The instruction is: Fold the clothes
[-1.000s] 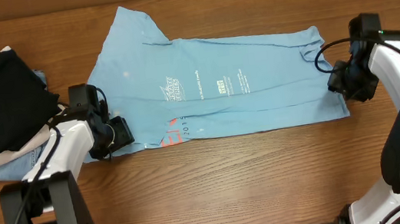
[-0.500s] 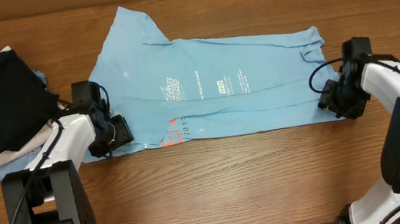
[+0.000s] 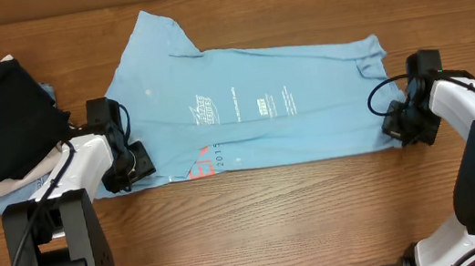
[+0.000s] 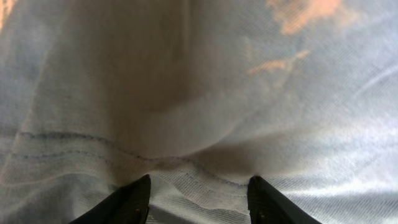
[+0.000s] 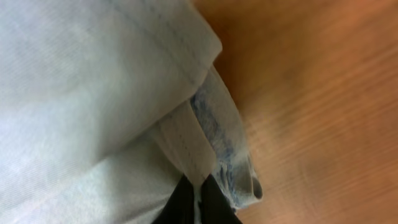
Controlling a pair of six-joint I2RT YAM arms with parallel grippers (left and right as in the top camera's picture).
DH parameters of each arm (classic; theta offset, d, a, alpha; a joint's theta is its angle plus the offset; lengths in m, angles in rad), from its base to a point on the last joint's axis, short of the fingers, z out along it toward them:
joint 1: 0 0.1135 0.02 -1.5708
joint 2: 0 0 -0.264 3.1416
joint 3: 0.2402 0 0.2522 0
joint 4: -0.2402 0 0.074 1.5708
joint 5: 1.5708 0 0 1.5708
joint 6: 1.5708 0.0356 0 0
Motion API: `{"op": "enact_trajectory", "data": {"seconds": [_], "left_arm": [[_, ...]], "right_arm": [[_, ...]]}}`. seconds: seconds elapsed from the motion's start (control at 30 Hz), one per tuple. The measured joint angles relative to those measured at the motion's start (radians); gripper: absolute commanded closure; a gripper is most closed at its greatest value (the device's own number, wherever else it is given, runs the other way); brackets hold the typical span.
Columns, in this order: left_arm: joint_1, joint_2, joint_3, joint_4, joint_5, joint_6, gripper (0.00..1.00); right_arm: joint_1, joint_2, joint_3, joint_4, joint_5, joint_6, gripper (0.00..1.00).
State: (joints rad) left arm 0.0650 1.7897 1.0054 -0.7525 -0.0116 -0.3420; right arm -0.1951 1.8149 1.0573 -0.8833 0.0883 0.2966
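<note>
The bare wooden worktop (image 3: 322, 214) lies open in a broad strip along the near edge between the two arms. A narrower band runs along the far edge behind the light sky-blue cotton T-shirt (image 3: 306, 96), which covers the middle from side to side. At the left, a black folded garment (image 3: 2, 127) heaped on blue denim jeans (image 3: 15, 190) blocks that corner, close beside the left end effector (image 3: 138, 160). The right end effector (image 3: 399, 123) is pinched on the shirt's hem, with bare wood in the far right corner.

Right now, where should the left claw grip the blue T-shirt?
By its stitched hem at the near left corner, coming from the left: the T-shirt lies flat, so only that edge can be pinched. The left claw hangs open over it.
</note>
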Motion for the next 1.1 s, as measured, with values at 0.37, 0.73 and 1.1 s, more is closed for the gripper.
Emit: {"op": "enact_trajectory", "data": {"seconds": [0.37,0.73,1.1], "left_arm": [[0.0,-0.021,-0.036,-0.074,-0.004,-0.056,0.52],[0.0,-0.081,-0.096,-0.142,-0.012,-0.071,0.53],[0.001,-0.343,-0.167,-0.156,-0.067,-0.064,0.37]], "right_arm": [[0.002,0.001,-0.031,-0.194,0.089,0.123,0.96],[0.002,-0.01,-0.05,-0.183,0.103,0.175,0.96],[0.0,-0.239,-0.031,-0.165,0.119,0.185,0.71]]}}
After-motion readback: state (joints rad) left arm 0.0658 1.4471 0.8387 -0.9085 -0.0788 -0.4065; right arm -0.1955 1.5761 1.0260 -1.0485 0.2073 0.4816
